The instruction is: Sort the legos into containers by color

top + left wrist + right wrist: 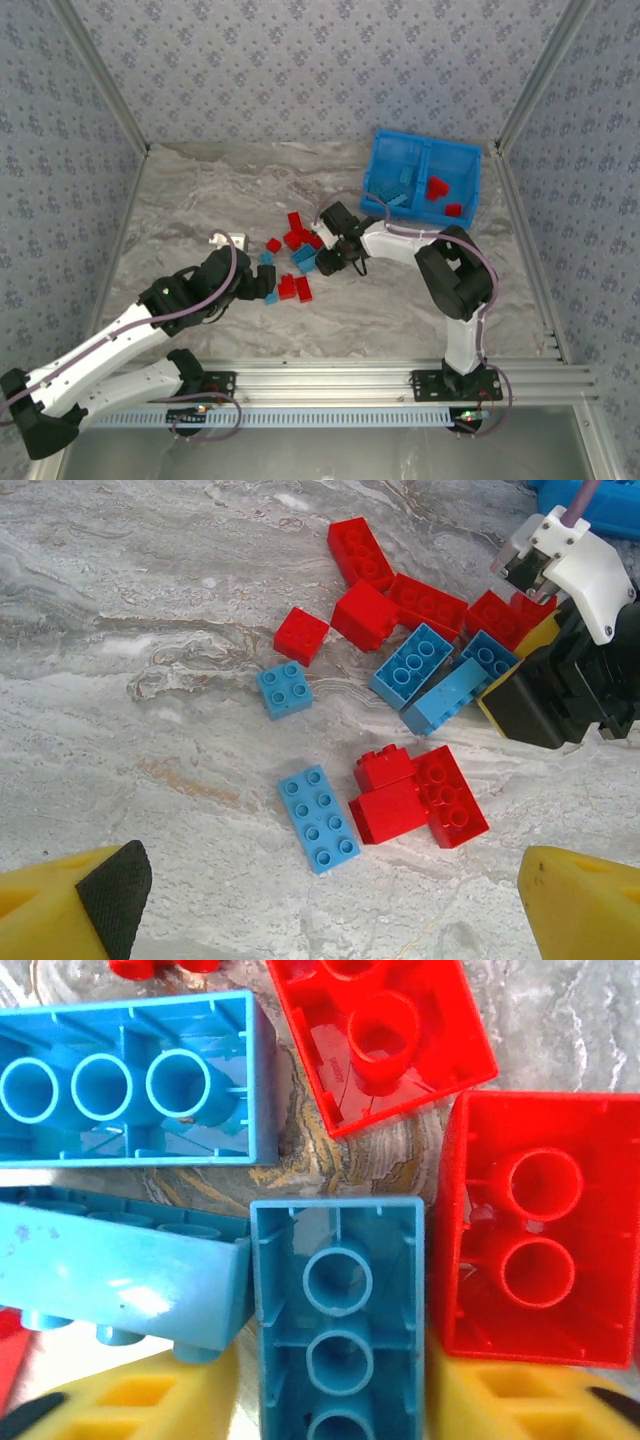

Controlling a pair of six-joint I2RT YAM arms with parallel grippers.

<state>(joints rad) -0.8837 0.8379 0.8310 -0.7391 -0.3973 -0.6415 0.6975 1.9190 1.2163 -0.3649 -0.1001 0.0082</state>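
You are holding your left gripper (330,895) high over the grey marble table (150,760). Its yellow fingers (60,910) are standing wide apart with nothing between them. Just ahead of those fingers a long light blue plastic brick (318,818) is lying flat with its studs up. A clump of red plastic bricks (415,798) is sitting just beside it. Farther ahead of the fingers the pile of red and light blue legos (420,630) is lying.

Your right gripper (335,1390) is reaching down into that pile. Its fingers (520,1405) are standing narrow, closing in on both long sides of an upside-down light blue plastic brick (338,1300) that is lying between them. Just past the right finger an upside-down red brick (540,1250) is lying, touching the blue one.

Well beyond the right fingers the bright blue plastic bin (372,170) is sitting. Its left compartment (400,165) is holding light blue bricks, and its right compartment (455,170) is holding red ones.
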